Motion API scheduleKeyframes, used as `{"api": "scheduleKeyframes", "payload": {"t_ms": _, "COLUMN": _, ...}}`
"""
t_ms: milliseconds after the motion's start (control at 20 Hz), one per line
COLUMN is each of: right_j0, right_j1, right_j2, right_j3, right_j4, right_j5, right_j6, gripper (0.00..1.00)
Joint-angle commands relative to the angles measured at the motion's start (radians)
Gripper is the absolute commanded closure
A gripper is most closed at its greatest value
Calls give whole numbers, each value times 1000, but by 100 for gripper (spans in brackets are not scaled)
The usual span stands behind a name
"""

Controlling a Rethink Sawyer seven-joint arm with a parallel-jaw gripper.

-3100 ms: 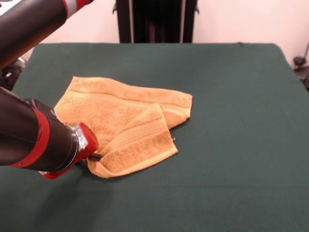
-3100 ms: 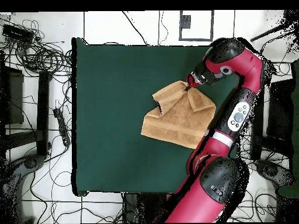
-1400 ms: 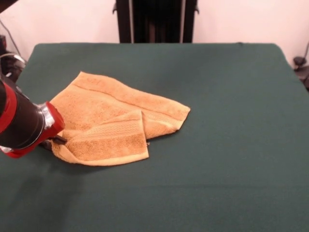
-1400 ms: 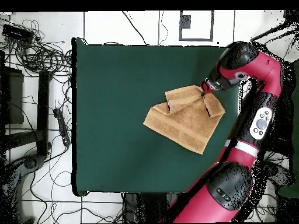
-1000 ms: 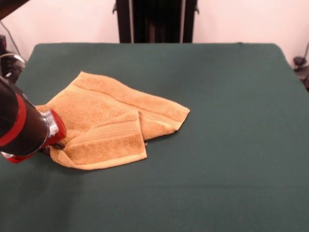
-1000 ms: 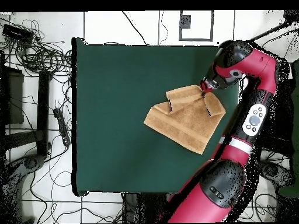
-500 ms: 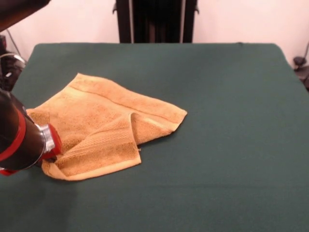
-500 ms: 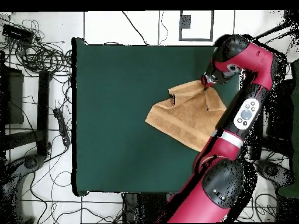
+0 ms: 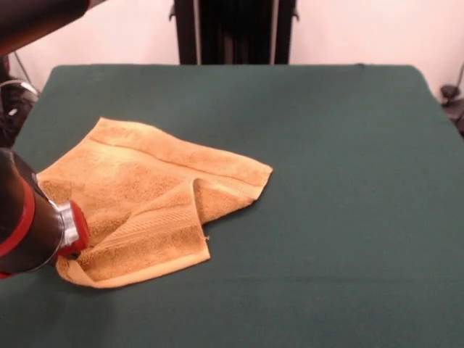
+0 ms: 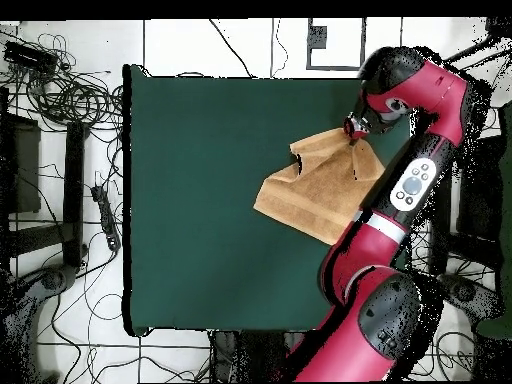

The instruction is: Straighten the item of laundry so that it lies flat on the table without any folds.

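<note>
Orange towel (image 9: 148,199) on green desk (image 9: 341,181), one corner folded over. Hand (image 10: 355,130) at towel corner; grip state not visible.

Soft, even light is seen in the front view, apparently from above. The table (image 9: 341,145) is evenly lit, without glare. A dim, diffuse shadow is cast on the cloth below the arm (image 9: 25,225), at the table's near left corner, and a thin dark line is drawn under the folded edge of the towel (image 9: 145,203). The arm, close to the camera, is rendered slightly soft, while the towel's weave is shown clearly. In the overhead view the table is shown darker and the surrounding floor (image 10: 180,45) bright.
</note>
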Motion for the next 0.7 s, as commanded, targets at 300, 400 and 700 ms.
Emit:
{"api": "scheduleKeyframes", "payload": {"t_ms": 300, "right_j0": 0, "right_j1": 104, "right_j2": 343, "right_j3": -39, "right_j4": -272, "right_j5": -110, "right_j6": -247, "gripper": 100}}
{"api": "scheduleKeyframes", "payload": {"t_ms": 400, "right_j0": -2, "right_j1": 111, "right_j2": 373, "right_j3": -42, "right_j4": -285, "right_j5": -131, "right_j6": -230, "gripper": 100}}
{"api": "scheduleKeyframes", "payload": {"t_ms": 700, "right_j0": -6, "right_j1": 126, "right_j2": 441, "right_j3": -48, "right_j4": -314, "right_j5": -169, "right_j6": -192, "gripper": 100}}
